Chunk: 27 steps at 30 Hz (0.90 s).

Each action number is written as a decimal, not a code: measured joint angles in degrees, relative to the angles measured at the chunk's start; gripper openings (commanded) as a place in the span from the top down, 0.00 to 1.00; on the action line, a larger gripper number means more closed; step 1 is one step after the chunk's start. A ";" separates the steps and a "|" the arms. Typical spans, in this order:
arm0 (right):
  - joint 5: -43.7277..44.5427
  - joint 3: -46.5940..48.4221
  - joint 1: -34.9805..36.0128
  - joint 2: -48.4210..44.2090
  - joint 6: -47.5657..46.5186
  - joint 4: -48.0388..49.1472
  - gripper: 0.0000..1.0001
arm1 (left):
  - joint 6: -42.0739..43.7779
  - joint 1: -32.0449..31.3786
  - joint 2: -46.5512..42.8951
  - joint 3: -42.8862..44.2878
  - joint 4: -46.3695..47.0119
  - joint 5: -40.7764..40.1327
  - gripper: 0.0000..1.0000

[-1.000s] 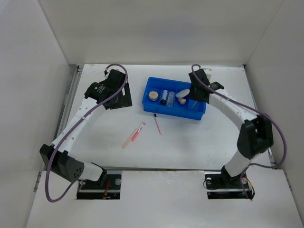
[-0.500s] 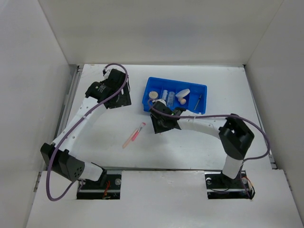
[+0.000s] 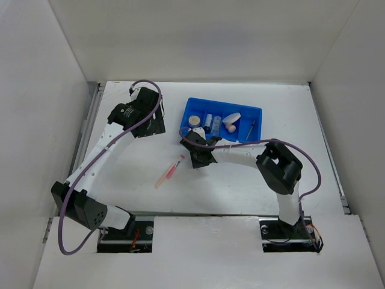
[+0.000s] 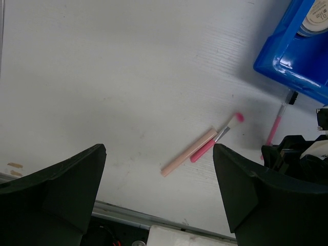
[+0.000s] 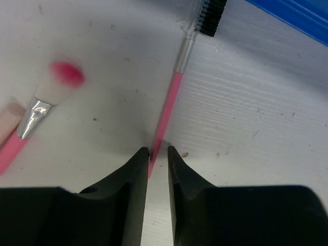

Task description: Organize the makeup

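White table [image 3: 240, 186], plain white walls [image 3: 204, 36]

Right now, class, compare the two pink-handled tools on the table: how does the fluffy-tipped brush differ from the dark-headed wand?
Head: the fluffy brush ends in soft pale bristles tipped pink; the dark-headed wand ends in a short black bristled comb. Position: the wand's end lies between the right gripper's narrowly parted fingers; the brush lies free beside a beige stick. Both have pink handles, silvery collars, and lie on the table.
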 measured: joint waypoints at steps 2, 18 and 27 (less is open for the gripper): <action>0.66 0.24 0.13 0.17 0.46 -0.13 0.88 | 0.02 0.00 0.00 0.00 -0.02 -0.02 0.17; 5.44 -5.20 5.75 -12.04 4.44 -7.69 0.97 | 0.02 0.00 0.00 0.00 0.02 0.09 0.17; 9.25 -4.79 -17.55 -25.46 4.09 -9.73 0.97 | 0.04 0.00 0.00 0.00 0.44 0.92 0.17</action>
